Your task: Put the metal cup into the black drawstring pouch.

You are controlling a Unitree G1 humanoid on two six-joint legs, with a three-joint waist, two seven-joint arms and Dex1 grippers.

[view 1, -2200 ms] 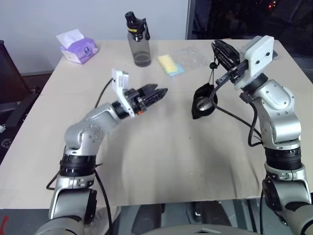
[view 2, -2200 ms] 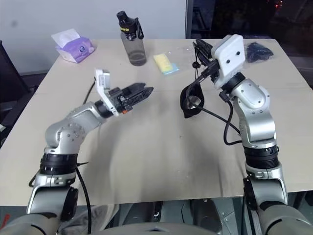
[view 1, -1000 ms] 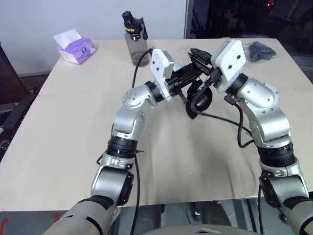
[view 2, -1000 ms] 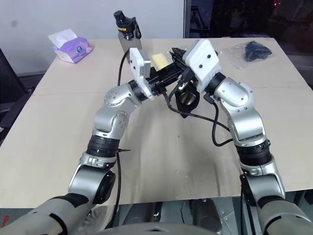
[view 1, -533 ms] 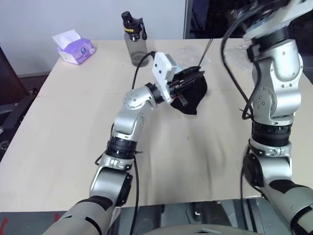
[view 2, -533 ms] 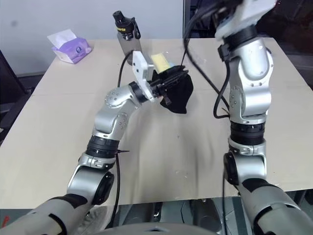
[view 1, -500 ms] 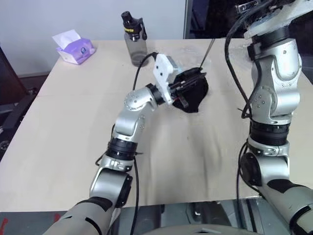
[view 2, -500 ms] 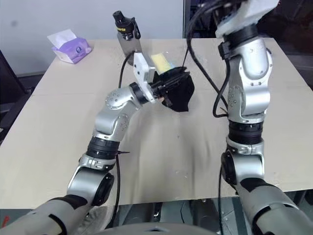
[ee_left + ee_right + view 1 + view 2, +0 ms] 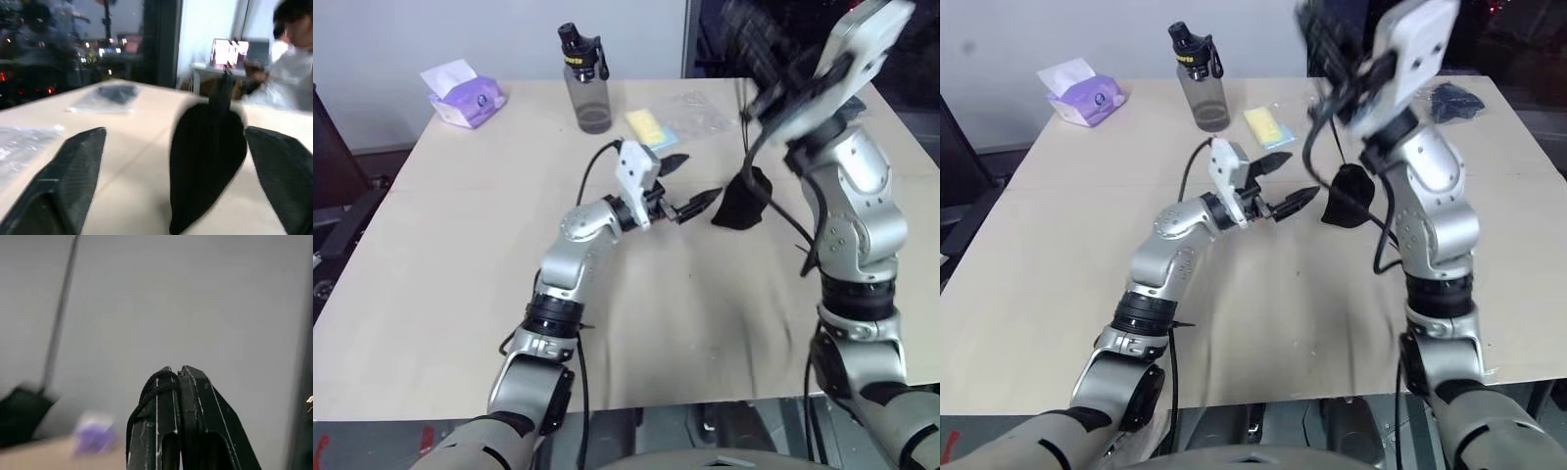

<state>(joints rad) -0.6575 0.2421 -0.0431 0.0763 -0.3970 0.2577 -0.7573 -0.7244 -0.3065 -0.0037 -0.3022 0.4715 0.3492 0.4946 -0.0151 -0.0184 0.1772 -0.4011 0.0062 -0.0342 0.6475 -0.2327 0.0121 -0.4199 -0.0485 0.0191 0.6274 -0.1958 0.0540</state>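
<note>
Left gripper point(image 9: 690, 182) has let go of pouch point(image 9: 742, 202), jaws now wide beside it. Right gripper point(image 9: 177, 372) pinches cord, pouch hanging. Lower gently; keep cord taut.

Black drawstring pouch point(image 9: 743, 202) is hanging by its thin cord point(image 9: 745, 113) right of frame centre, bulging, matte, pointed lower end touching or just above the tabletop. Metal cup is not showing; whether inside the pouch, cannot tell.

An office or lab; a person point(image 9: 298, 29) sits by a lit monitor point(image 9: 230, 51); dark windows behind.
</note>
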